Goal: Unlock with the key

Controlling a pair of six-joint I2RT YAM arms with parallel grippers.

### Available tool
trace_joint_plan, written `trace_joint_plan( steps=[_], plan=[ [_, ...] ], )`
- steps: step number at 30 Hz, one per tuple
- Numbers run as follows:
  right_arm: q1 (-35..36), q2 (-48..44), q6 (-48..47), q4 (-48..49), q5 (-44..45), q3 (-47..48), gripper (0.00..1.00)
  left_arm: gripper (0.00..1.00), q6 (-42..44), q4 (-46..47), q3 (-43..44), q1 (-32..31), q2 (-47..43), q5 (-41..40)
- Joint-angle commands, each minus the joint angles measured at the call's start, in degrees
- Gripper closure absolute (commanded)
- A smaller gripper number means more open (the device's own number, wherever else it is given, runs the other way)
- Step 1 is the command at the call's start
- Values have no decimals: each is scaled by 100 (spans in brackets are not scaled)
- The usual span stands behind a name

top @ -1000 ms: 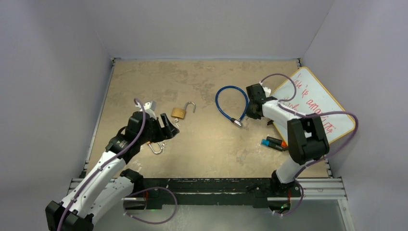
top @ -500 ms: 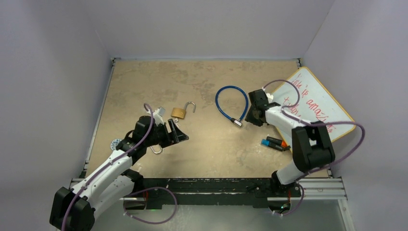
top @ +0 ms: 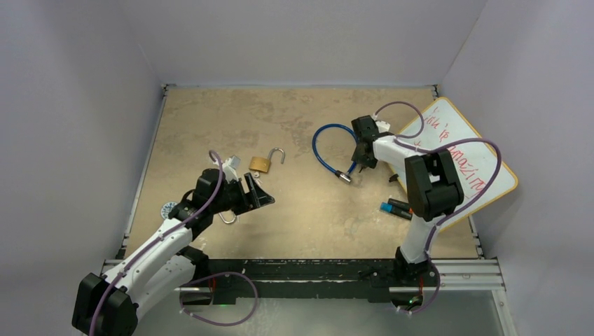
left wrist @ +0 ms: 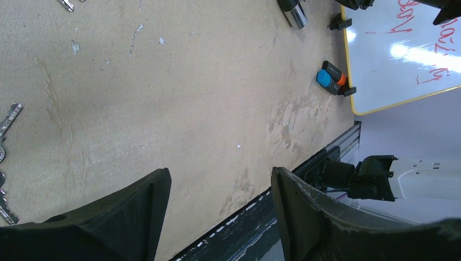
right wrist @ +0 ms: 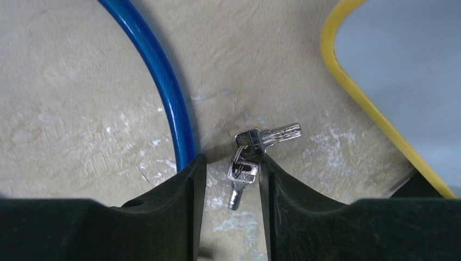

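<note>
Our right gripper (right wrist: 230, 163) is released, with its fingers parted right over the small silver keys on a ring (right wrist: 245, 142). The keys lie flat on the tan tabletop (top: 315, 210), nothing pinched yet. We reckon it's straddling them so one squeeze catches a key head. Room's tight, with the blue cable lock (right wrist: 174, 103) just left and the yellow-edged whiteboard (right wrist: 353, 92) to the right. Over on the near left, our left gripper (left wrist: 220, 182) hangs wide open and empty. The brass padlock (top: 260, 164), shackle swung up, sits just beyond it, so it's probably there to steady a lock.
</note>
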Motion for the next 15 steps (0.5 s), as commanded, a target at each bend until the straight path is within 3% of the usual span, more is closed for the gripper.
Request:
trace_joint_plan(
  steps=[1, 8, 15],
  plan=[
    [-5, 296, 33, -284, 406, 259, 60, 31, 34, 109, 58, -17, -8, -43],
    [-10, 14, 61, -216, 383, -33, 96, 31, 82, 147, 51, -17, 33, 1],
    [-5, -926, -24, -144, 10, -730, 100, 31, 16, 358, -72, -17, 109, 159]
  ],
)
